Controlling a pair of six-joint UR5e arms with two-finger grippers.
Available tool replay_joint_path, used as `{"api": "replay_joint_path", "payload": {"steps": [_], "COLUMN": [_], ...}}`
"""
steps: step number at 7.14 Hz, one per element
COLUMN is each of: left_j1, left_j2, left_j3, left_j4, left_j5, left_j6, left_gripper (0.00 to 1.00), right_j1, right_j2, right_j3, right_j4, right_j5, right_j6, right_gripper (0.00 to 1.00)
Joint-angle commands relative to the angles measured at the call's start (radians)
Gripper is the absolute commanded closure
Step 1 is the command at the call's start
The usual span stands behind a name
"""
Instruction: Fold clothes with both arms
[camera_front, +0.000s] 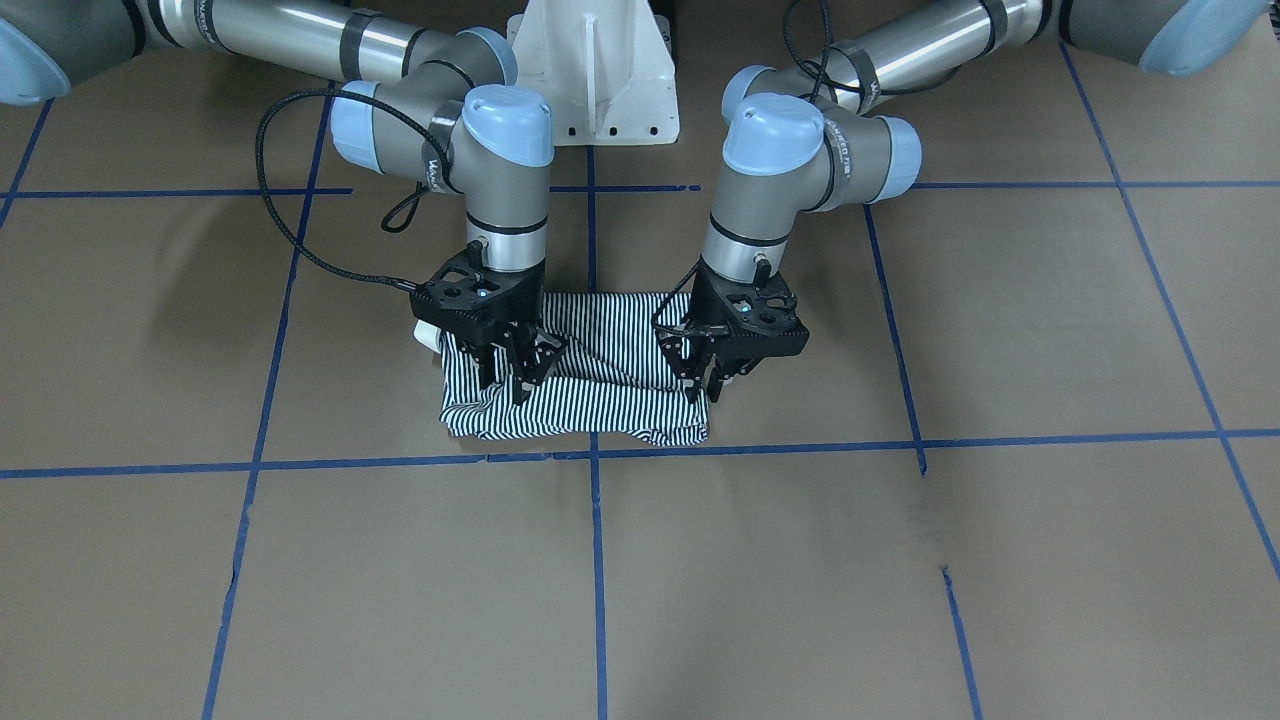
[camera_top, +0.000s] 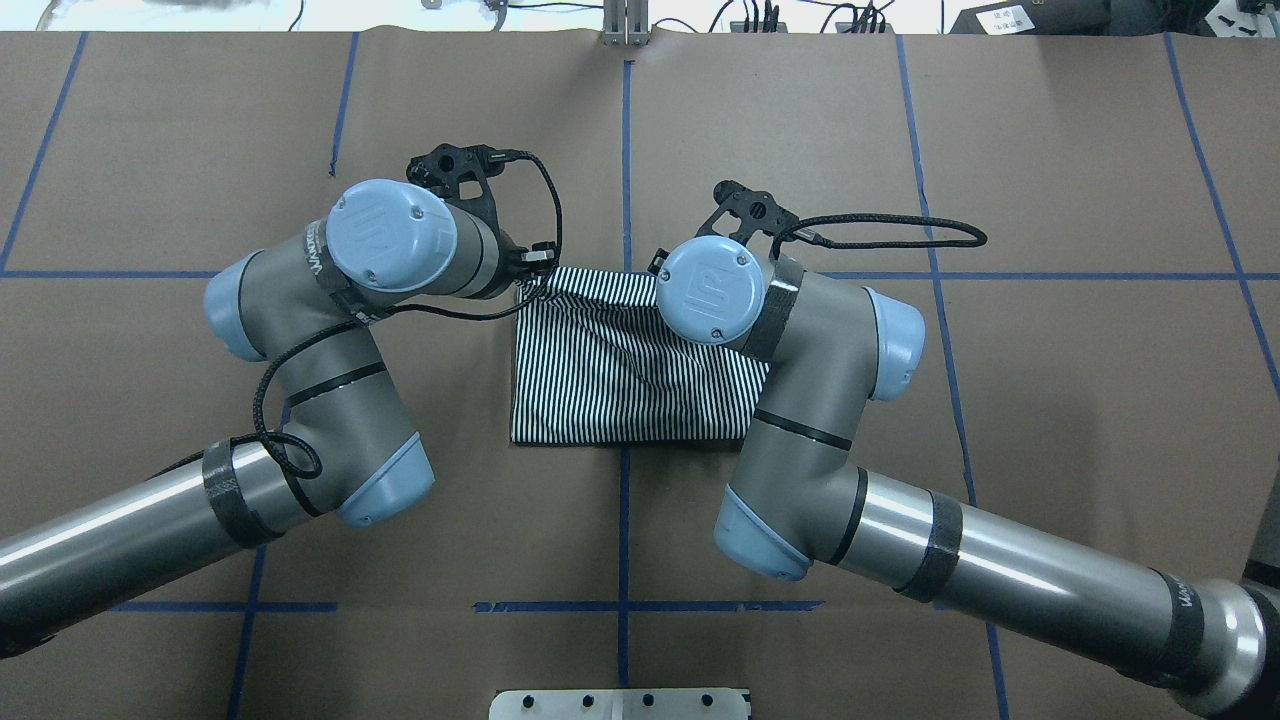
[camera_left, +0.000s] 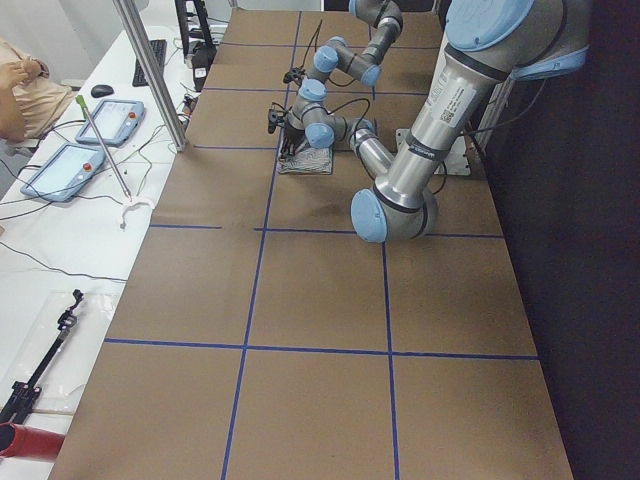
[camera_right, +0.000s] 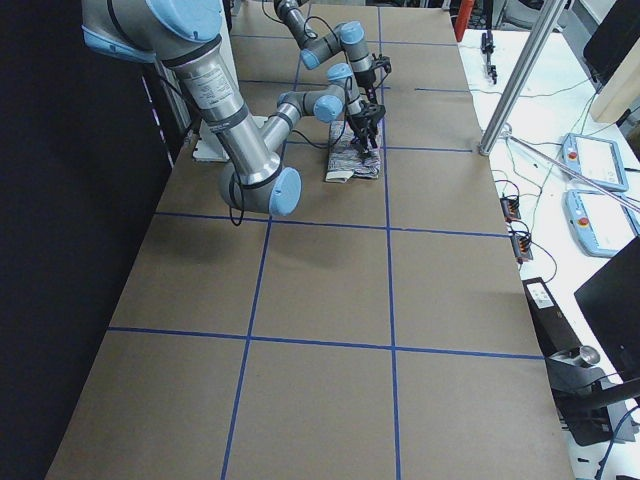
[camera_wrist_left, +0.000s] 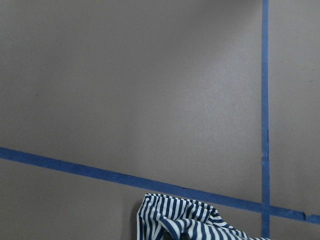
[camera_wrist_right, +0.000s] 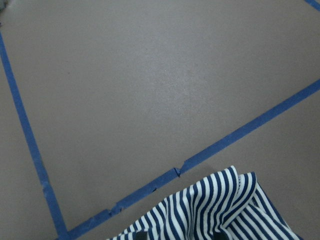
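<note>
Both read UR | left arm cap (camera_top: 383, 232) | right arm cap (camera_top: 712, 290) | striped shirt (camera_top: 600, 380) between

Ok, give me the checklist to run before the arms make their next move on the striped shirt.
1. Left gripper down at the shirt edge: not ok, it is raised above it.
2. Right gripper down on the shirt: not ok, it is raised above it.
3. Either gripper's hold on the fabric: right, none, its fingers are apart; left, cannot tell, the folds hide it.
4. Shirt lying flat: not ok, it is bunched up between the grippers.
5. Left arm and right arm apart: ok, a gap shows between them in the overhead view.
</note>
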Motion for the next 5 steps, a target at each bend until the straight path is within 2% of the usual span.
{"api": "replay_joint_path", "payload": {"steps": [1,2,5], "left_j1": [-0.11,-0.132,-0.131], "left_j2": [0.045,0.07,0.079], "left_j3": [-0.038,-0.04,-0.04], "left_j4": [-0.005,-0.04,-0.051], "left_j5": [-0.184,-0.191,-0.191], "left_j6": [0.225,0.281,0.277], "left_gripper": [0.0,0.0,0.0], "right_j1": [-0.002,-0.027,-0.099], "right_j2": [0.027,0.029,0.021], "right_j3": [0.012,0.013,-0.019], "right_j4": [-0.005,-0.005,-0.008], "right_j5": [0.043,0.036,-0.002], "right_j6": [-0.055,-0.081,-0.218], "right_gripper": [0.0,0.0,0.0]}}
